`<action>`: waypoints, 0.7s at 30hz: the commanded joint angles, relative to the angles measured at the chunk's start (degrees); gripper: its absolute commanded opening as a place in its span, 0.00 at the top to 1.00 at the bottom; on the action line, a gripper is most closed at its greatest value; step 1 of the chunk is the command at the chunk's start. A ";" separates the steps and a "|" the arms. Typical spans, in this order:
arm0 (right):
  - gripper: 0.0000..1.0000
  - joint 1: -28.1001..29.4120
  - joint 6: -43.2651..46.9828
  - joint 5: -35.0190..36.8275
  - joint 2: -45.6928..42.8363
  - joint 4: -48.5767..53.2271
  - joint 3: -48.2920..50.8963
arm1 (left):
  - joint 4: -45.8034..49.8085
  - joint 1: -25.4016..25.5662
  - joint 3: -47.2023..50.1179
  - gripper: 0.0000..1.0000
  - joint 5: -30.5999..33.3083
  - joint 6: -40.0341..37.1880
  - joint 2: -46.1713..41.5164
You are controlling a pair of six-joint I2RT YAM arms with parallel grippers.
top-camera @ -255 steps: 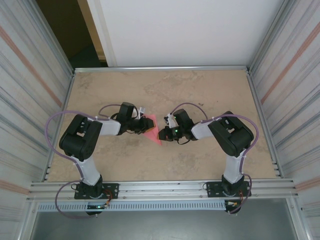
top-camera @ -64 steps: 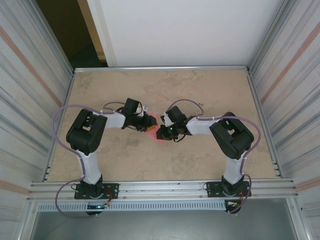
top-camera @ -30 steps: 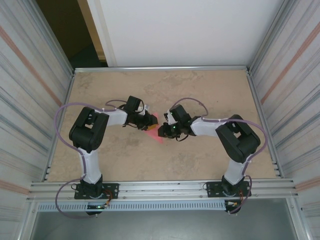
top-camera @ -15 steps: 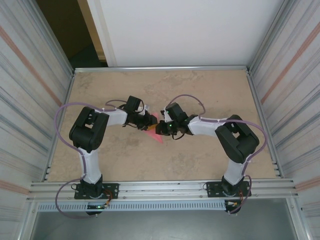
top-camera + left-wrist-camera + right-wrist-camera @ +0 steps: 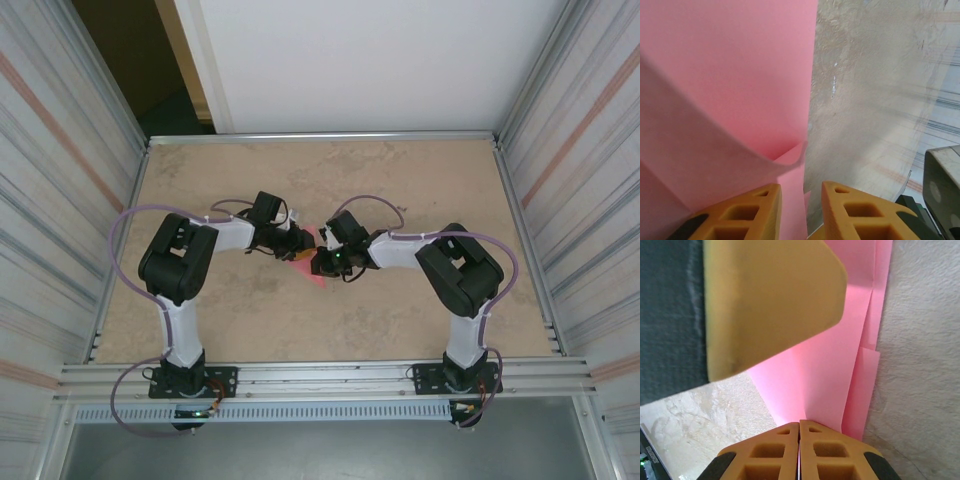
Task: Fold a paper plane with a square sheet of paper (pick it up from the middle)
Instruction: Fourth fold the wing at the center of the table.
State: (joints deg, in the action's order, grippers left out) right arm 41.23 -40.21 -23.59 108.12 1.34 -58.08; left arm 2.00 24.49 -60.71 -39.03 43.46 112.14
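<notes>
Left arm: reaches in toward the middle of the table (image 5: 420,190). The left gripper (image 5: 801,210) sits low over the sheet of paper (image 5: 730,75). Its two yellow fingers (image 5: 752,212) stand a narrow gap apart. The right-hand edge of the pink sheet runs down into that gap. Contact with either pad cannot be confirmed from the left wrist view. Just ahead of the fingertips one layer of the sheet lifts and curls over another, ending in a small upturned corner.

Paper: lies on the tan table surface near its centre, between the two grippers. It is partly folded; the right wrist view shows stepped, overlapping layers with straight edges along its right side. No tears or markings noted.

Right arm: reaches in from the opposite side and meets the left arm over the sheet. The right gripper (image 5: 799,440) has its fingers pressed together with no gap, and a narrowing part of the pink sheet runs straight into the seam between the tips, pinched there. One yellow finger of the left gripper hangs close above the paper in the same view.
</notes>
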 commanded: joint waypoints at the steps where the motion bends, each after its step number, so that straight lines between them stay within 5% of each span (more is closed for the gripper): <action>1: 0.92 -0.06 0.48 0.51 0.91 2.14 0.37 | 4.28 0.21 -0.51 0.71 1.31 -1.25 1.89; 13: 0.93 -0.71 -0.31 2.19 0.96 3.64 2.06 | -0.66 -1.87 -1.30 0.66 -0.84 -4.58 -7.53; 21: 0.94 -0.85 -0.23 2.85 1.09 5.49 1.76 | -1.99 -2.25 2.21 0.75 0.22 -6.71 -6.76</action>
State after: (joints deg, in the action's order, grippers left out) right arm 40.86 -40.25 -23.16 108.18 2.00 -57.47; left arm -0.03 22.22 -60.07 -39.16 38.96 105.54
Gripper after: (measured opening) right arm 0.063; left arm 0.250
